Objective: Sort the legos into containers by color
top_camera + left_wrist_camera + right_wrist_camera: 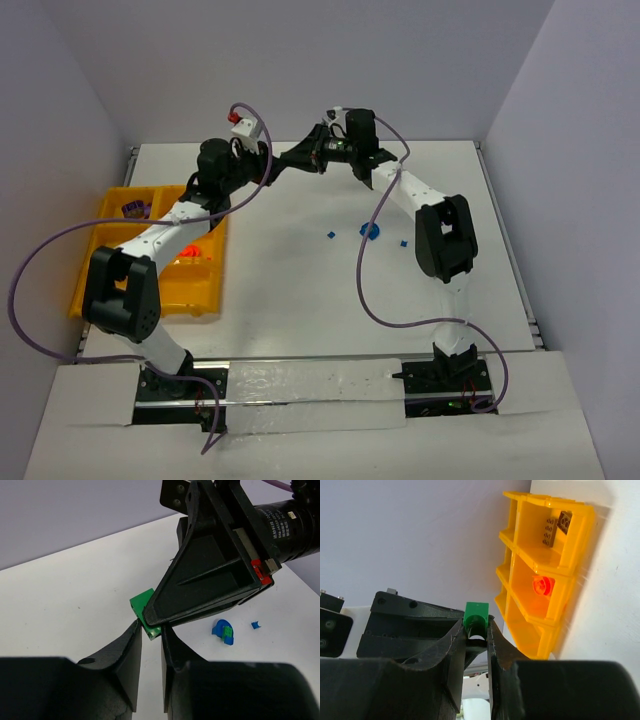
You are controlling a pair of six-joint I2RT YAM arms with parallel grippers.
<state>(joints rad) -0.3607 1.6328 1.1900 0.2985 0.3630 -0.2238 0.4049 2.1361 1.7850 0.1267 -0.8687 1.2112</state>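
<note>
At the back middle of the table my two grippers meet tip to tip. A small green lego (476, 612) sits clamped between the tips of my right gripper (476, 625). My left gripper (151, 630) has closed its narrow tips on the lower corner of the same green lego (142, 605) from the opposite side. Seen from above, the left gripper (300, 158) and right gripper (320, 158) touch. The yellow-orange tray of containers (90, 270) lies at the left, with orange-red legos (190, 250) and purple legos (132, 209) in separate bins.
Blue legos lie loose on the white table: a rounded piece (368, 231) with a green bit on it (227, 630), a tiny one (329, 236), and another (403, 242). Purple cables loop over both arms. Grey walls close the back and sides.
</note>
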